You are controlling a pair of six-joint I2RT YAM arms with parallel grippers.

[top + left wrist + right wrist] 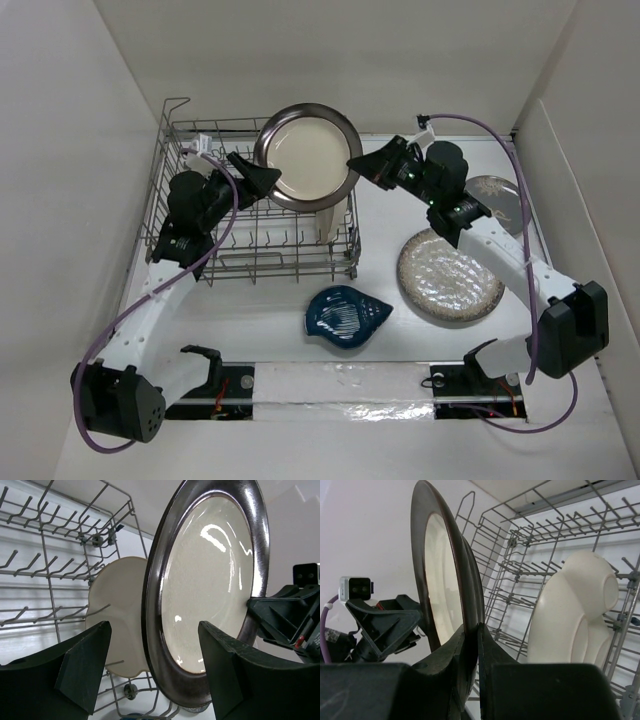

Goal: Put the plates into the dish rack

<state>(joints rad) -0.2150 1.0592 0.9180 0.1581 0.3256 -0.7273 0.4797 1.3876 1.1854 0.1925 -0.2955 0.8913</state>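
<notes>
Only the right claw (353, 160) pinches the metal-rimmed cream round plate (305, 162), left claw (268, 177) gaping wide, so it could swivel and strike the silver wire dish rack (280, 262).

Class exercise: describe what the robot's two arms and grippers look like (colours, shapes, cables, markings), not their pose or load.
Both the left arm and right arm have white boxy links between chunky black joint housings. A purple cable loops along each arm from base to wrist. The left gripper and right gripper are matte black with wedge-shaped fingers. No markings are legible.
</notes>
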